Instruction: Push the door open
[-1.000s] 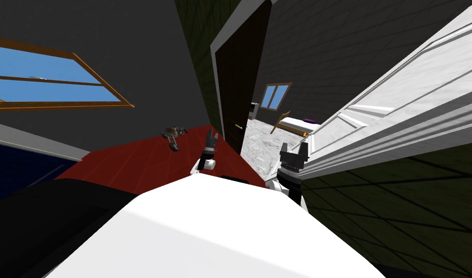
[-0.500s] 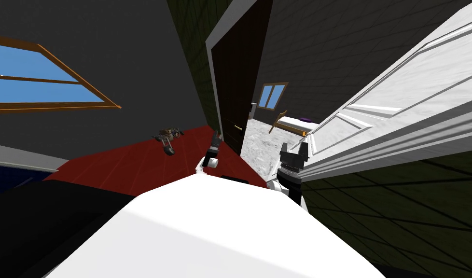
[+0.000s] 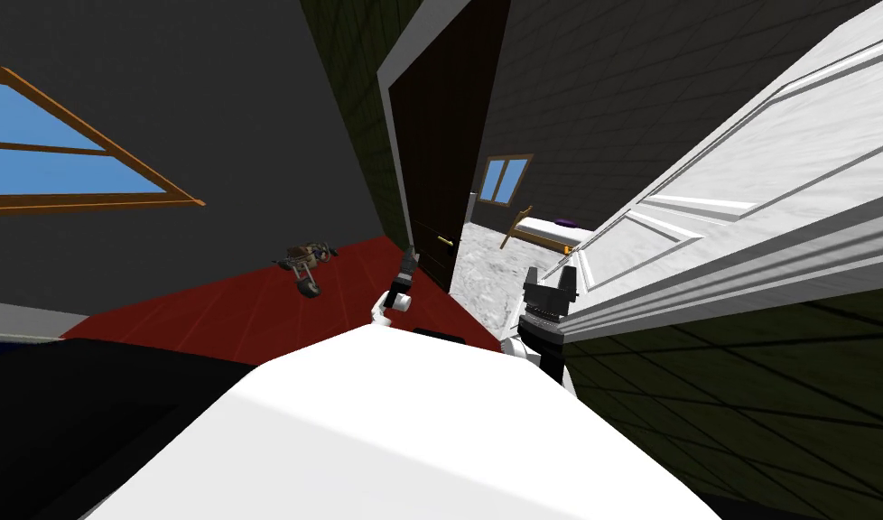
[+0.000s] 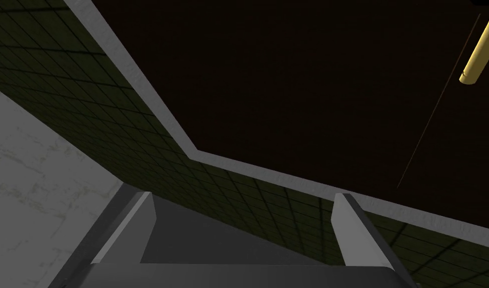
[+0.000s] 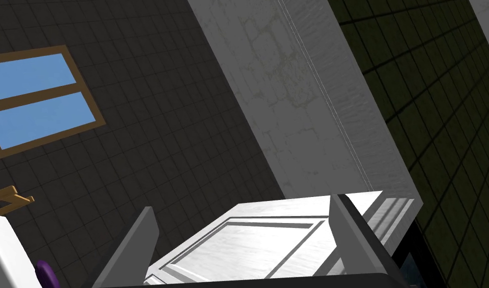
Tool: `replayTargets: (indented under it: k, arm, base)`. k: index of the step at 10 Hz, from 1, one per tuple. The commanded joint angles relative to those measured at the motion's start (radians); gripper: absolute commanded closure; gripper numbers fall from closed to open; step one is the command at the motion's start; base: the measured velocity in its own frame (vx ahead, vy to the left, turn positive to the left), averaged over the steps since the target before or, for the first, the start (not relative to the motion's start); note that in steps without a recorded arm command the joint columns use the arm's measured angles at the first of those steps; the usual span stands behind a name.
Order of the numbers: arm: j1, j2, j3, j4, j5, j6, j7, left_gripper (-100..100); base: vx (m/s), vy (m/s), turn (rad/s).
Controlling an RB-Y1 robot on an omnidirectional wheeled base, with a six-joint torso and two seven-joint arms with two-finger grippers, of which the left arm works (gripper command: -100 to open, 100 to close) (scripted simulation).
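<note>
red floor (image 3: 250,307); right pincer (image 3: 557,271) spread beside white door (image 3: 747,199), left pincer (image 3: 409,257) spread near dark door (image 3: 440,135)

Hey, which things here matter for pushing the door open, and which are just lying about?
For the job: white panelled door, right gripper by its edge; dark brown door, left gripper near it.
Lying about: small brown wheeled object on red floor, white bed.

right gripper (image 3: 551,276) stands upright just beside the white door (image 3: 747,208), its dark body on a dark forearm, fingers (image 5: 341,225) spread wide apart. left gripper (image 3: 409,261) is well apart from the white door, raised on a white forearm with a dark wrist, pointing forward, fingers (image 4: 348,230) likewise spread.
</note>
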Motion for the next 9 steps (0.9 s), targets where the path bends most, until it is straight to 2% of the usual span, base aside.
replayTargets:
  k: [1,8,9]
  arm:
    - [-0.015,-0.001,-0.003,0.03,-0.002,0.0,0.0,-100]
    - [-0.151,-0.001,-0.031,0.247,-0.014,0.027,0.014,-100]
    - [-0.151,-0.001,-0.031,0.251,-0.014,0.027,0.014,-100]
  base:
    - [0.055,0.062,-0.038]
    - [0.067,0.101,-0.092]
    - [0.049,0.078,-0.037]
